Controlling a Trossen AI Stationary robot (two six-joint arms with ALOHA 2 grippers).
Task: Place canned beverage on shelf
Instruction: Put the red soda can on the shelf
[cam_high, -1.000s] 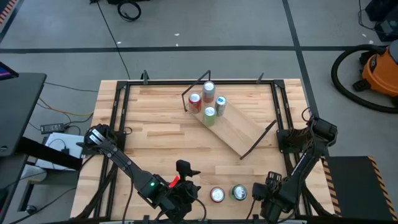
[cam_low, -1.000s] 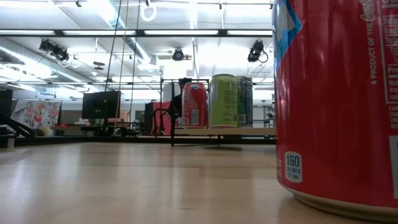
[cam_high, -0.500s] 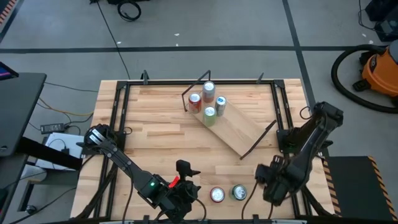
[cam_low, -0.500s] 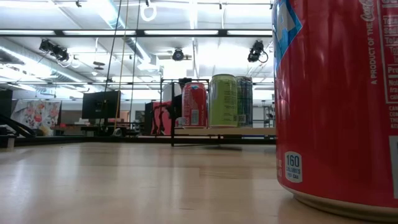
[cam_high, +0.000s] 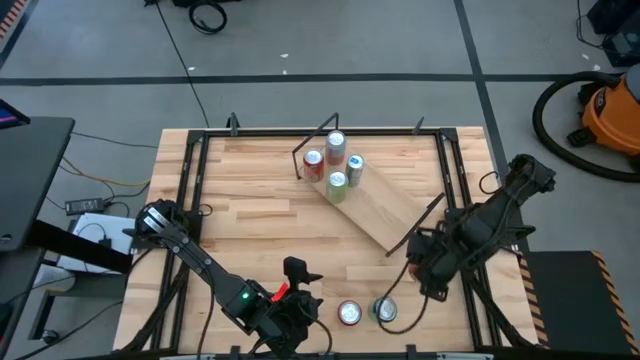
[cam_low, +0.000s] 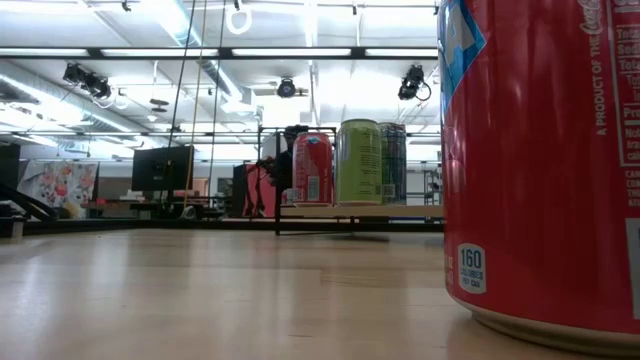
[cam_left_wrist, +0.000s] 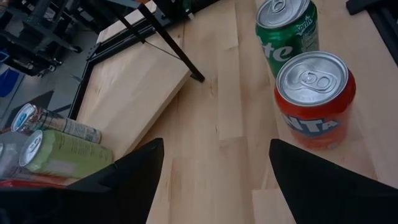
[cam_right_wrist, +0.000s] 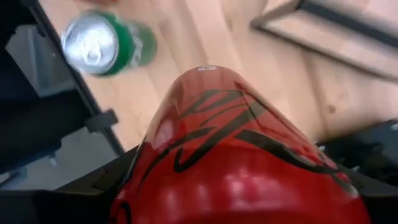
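My right gripper (cam_high: 418, 266) is shut on a red can (cam_right_wrist: 236, 149) with black markings, just off the near right end of the shelf (cam_high: 375, 205). The shelf is a light-wood board on black rod legs, set slantwise. Several cans (cam_high: 335, 165) stand on its far left end; they also show in the low view (cam_low: 345, 165). An orange-red can (cam_high: 349, 313) and a green can (cam_high: 385, 311) stand upright on the table near its near edge. My left gripper (cam_left_wrist: 211, 180) is open and empty, beside these two cans (cam_left_wrist: 314, 99). My right gripper pinches the red can's round side (cam_right_wrist: 155, 155) between its two fingers (cam_right_wrist: 81, 186), one on each side. The can fills the wrist view and hides the pads. It is lifted clear, with the tabletop showing well beyond it.
Black frame rails (cam_high: 190, 190) run along the table's left and right sides. The orange-red can stands close in front of the low camera (cam_low: 540, 170). Bare slatted wood (cam_high: 250, 220) lies left of the shelf. An orange vacuum (cam_high: 610, 115) stands on the floor at the right.
My right gripper has gone from the table's near right corner toward the far edge and a little left, up to the shelf's near right end, carrying the red can. The two cans on the table have stayed put.
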